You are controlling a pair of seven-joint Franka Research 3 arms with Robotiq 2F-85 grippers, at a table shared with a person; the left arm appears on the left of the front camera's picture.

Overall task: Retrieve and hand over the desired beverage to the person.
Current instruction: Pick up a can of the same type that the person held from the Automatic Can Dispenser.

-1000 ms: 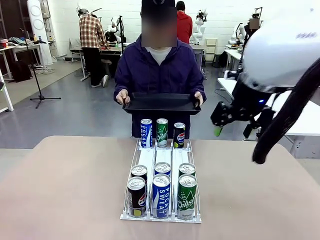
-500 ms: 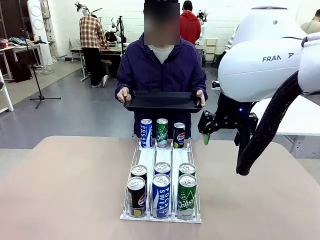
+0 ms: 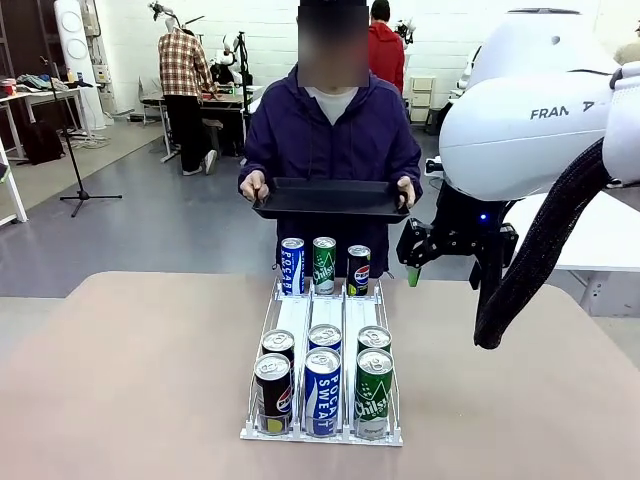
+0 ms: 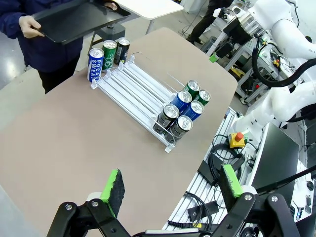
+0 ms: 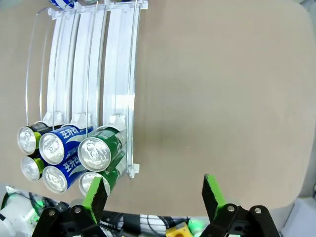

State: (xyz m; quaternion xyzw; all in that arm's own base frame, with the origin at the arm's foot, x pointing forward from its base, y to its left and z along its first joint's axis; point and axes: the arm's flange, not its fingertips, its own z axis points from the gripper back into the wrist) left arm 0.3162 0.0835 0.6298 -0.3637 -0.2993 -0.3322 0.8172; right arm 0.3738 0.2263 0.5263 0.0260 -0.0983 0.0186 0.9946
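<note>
glossy white rounded right arm housing [image 3: 530, 110] carries grey "fran a" lettering, with a black ribbed hose [image 3: 540, 250] at its 6 o'clock and a blue light [image 3: 483, 217] at 7 o'clock. left gripper [image 4: 170, 185] and right gripper [image 5: 154, 192] are black, their fingers [image 4: 113, 186] green-padded. the person [image 3: 333, 130] wears a dark purple-navy hooded jacket over a white shirt.

Far cans [image 5: 61, 3] partly cut off, R wrist top

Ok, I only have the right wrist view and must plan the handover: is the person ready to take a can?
Observer: Yes, the person stands at the far side holding a black tray in both hands.
Operator: Which cans stand at that far end?
Observer: Three upright: a Pocari Sweat can, a green Chilsung can, a Pepsi can.
Operator: And the left tool?
Observer: Open, empty, high above the table.
</note>
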